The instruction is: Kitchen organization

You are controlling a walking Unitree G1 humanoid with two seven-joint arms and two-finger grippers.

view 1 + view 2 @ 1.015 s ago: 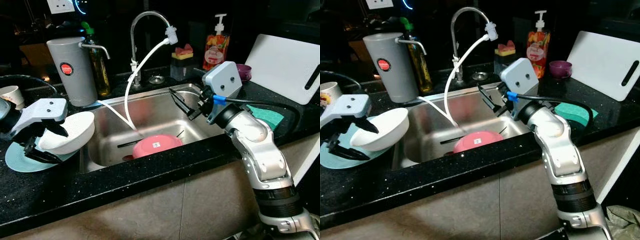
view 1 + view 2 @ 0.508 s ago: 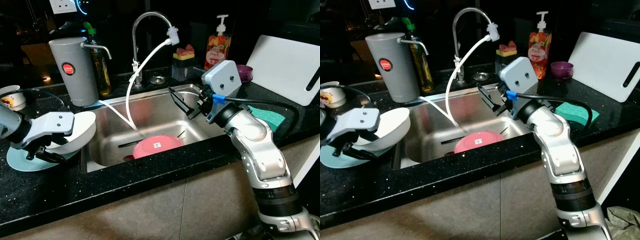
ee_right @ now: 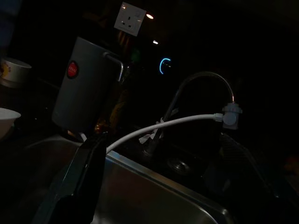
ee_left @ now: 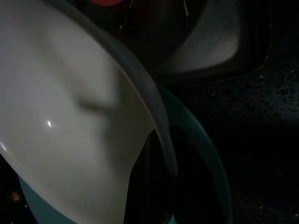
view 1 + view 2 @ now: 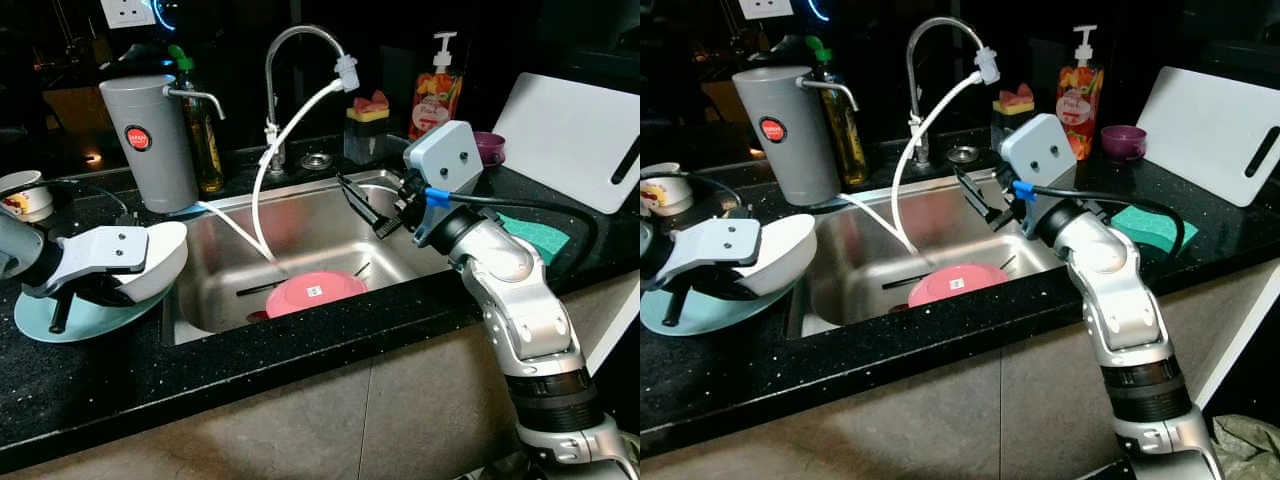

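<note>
Left gripper (image 5: 75,295) at the left of the tabletop (image 5: 300,345), jaws clenched on the rim of the white bowl (image 5: 150,262); left wrist view shows a black finger (image 4: 147,186) pressed against the bowl's inner wall. Bowl is tilted, its opening facing away from the sink (image 5: 310,250), its lower edge at or just above the teal plate (image 5: 60,322); contact not resolvable. Key relation: plate lies directly below the held bowl, so the next move is presumably upward, lifting the bowl off the plate. Pink plate (image 5: 315,292) sits on the sink floor, below and to the left of the right gripper (image 5: 372,212), which hovers over the sink's right side, jaws released, nothing between them. Right arm is clearly nearer the pink plate. Judgement: bowl pick-up just begun; pink plate untouched.
</note>
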